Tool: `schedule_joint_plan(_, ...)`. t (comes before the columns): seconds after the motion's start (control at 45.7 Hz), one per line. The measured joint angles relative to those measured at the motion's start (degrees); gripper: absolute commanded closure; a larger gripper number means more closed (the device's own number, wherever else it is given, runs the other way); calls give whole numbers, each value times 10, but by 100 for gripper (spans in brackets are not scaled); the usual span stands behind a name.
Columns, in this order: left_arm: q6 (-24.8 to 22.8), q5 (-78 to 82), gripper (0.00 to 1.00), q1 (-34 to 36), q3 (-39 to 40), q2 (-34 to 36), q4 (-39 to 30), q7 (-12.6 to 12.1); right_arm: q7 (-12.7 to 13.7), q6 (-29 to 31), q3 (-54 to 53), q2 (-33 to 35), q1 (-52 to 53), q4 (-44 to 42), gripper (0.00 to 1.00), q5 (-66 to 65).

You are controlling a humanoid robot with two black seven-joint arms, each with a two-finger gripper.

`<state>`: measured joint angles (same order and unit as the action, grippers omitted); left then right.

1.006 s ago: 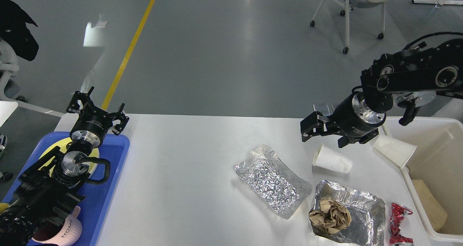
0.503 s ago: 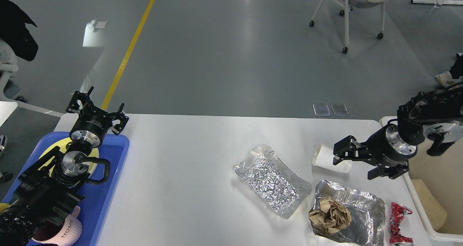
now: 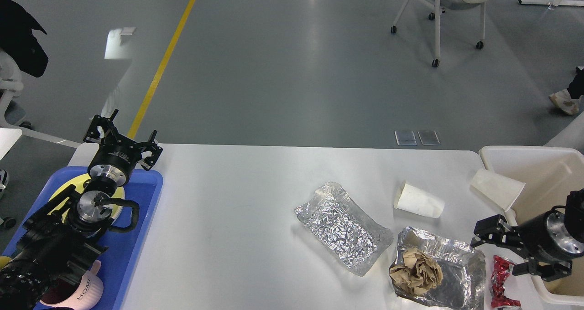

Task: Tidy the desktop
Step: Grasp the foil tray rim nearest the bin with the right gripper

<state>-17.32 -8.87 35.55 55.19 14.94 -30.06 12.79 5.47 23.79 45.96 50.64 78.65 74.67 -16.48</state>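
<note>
Two grippers empty: right gripper (image 3: 502, 250) spread wide at 4 o'clock above crushed can (image 3: 501, 278); left gripper (image 3: 122, 141) open over tray (image 3: 146, 196). Desktop (image 3: 237, 219) center, rigid; litter light, crumply, pinch mid-body.

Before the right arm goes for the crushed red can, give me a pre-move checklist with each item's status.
1. Right gripper open: ok.
2. Right gripper empty: ok.
3. Crushed red can in view, nothing on it: ok.
4. Foil tray apart from the can: cannot tell, edges look close.
5. Cream bin has room: ok.
6. Left gripper away from the trash, over the blue tray: ok.
</note>
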Motion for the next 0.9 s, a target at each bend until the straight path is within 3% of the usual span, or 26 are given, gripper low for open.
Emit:
schedule_joint_plan(0.394, 0, 0, 2, 0, 0, 0, 0, 0, -26, -13, -136, 0, -157, -31, 1, -12)
schedule_joint_plan(0.569, 0, 0, 2, 0, 0, 0, 0, 0, -50, -16, -145, -3, -181, -40, 5, -14)
schedule_joint_plan(0.897, 0, 0, 2, 0, 0, 0, 0, 0, -57, -26, -156, -29, -212, -73, 10, -40)
